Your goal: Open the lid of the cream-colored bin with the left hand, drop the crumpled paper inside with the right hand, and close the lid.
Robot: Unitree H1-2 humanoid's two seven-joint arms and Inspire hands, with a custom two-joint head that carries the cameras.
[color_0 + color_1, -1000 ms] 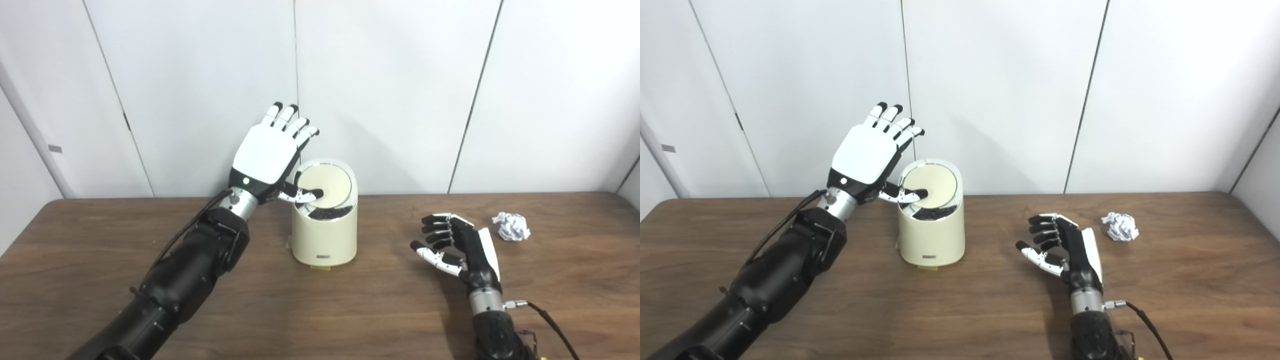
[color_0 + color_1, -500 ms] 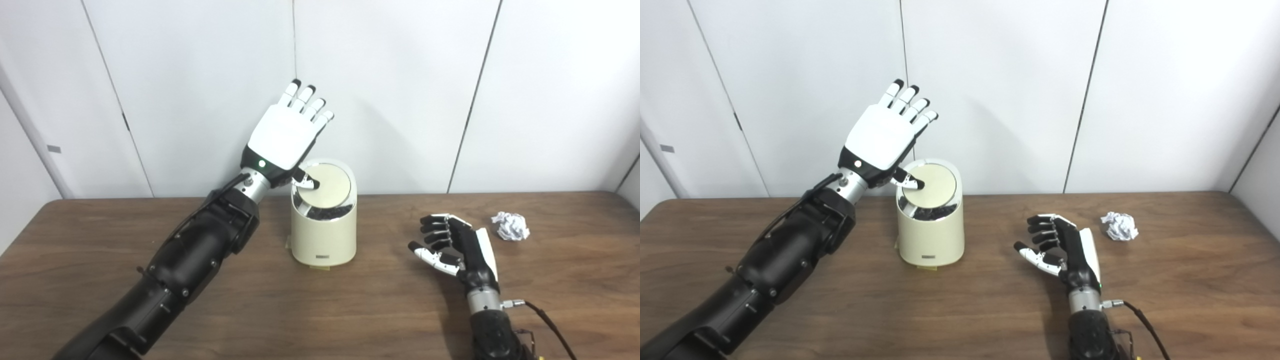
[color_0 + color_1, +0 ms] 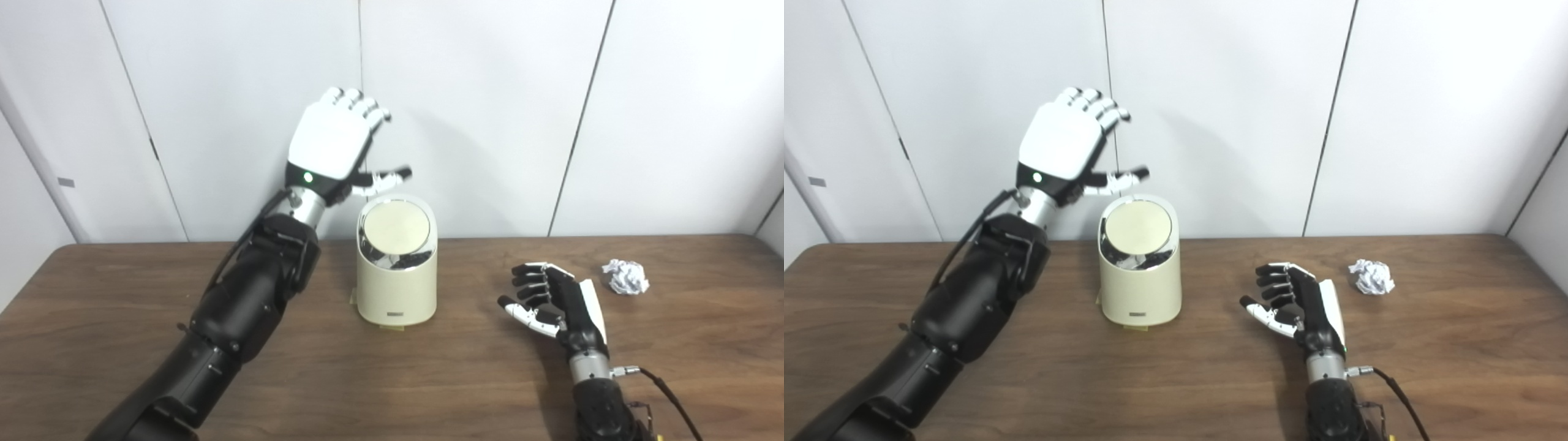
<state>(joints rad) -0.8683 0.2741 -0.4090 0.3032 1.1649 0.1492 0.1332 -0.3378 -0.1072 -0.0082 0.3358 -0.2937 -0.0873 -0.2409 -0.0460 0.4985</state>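
Observation:
The cream-colored bin (image 3: 397,288) stands upright mid-table. Its round lid (image 3: 395,228) is shut and slants toward me, and a shiny chrome rim with dark reflections shows below its front edge. My left hand (image 3: 334,144) hovers above and behind the bin's left side, open, thumb pointing right over the lid without touching it. My right hand (image 3: 554,300) rests low over the table to the right of the bin, open with fingers loosely curled and holding nothing. The crumpled white paper (image 3: 625,277) lies on the table, beyond and to the right of that hand.
The brown wooden table (image 3: 392,380) runs back to white wall panels (image 3: 478,110) just behind the bin. A small yellowish tab (image 3: 392,327) pokes out under the bin's front. A cable (image 3: 674,398) trails from my right wrist.
My left hand lifted off the lid and rose up and back, its fingers curling forward. The lid stayed shut. The right hand barely shifted.

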